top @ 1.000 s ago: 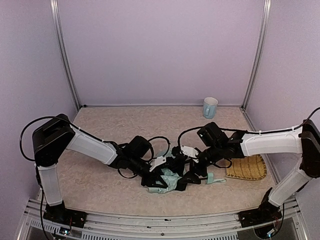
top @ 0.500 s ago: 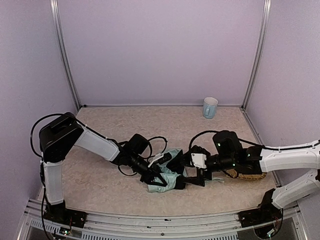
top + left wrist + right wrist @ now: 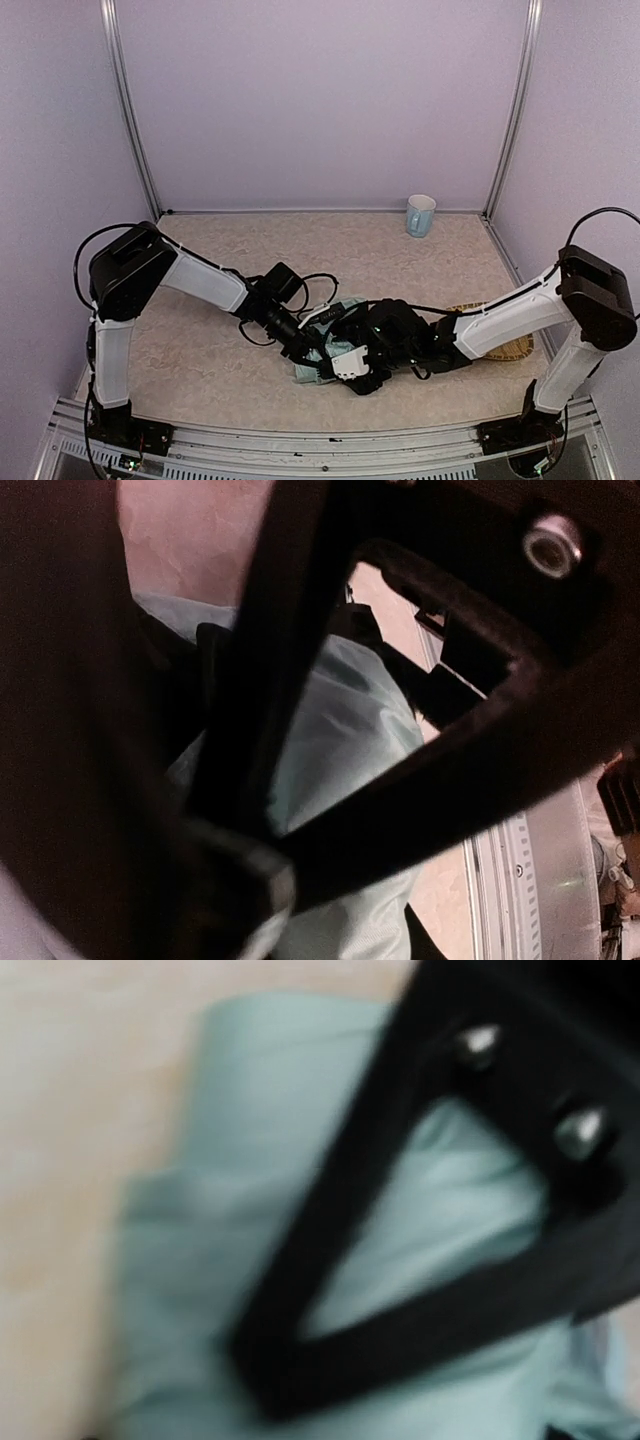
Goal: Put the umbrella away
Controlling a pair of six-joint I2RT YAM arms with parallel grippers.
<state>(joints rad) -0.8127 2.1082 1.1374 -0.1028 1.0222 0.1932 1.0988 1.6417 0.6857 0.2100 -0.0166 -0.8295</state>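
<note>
The umbrella (image 3: 306,373) lies crumpled on the table near the front middle, pale mint fabric with black folds. My left gripper (image 3: 316,350) reaches in from the left and sits shut on its fabric. In the left wrist view the black fingers (image 3: 250,680) cross close over the mint cloth (image 3: 340,740). My right gripper (image 3: 341,371) lies low across the umbrella from the right, open. The blurred right wrist view shows one black finger (image 3: 330,1220) resting over mint fabric (image 3: 220,1210). The umbrella's handle is hidden under the right arm.
A pale blue mug (image 3: 420,214) stands at the back right by the corner post. A woven yellow mat (image 3: 510,345) lies at the right, mostly behind the right forearm. The table's front rail (image 3: 320,440) runs just below the umbrella.
My right arm has swung down and to the left, laying its gripper low over the umbrella and covering the handle. The left gripper has stayed on the fabric.
</note>
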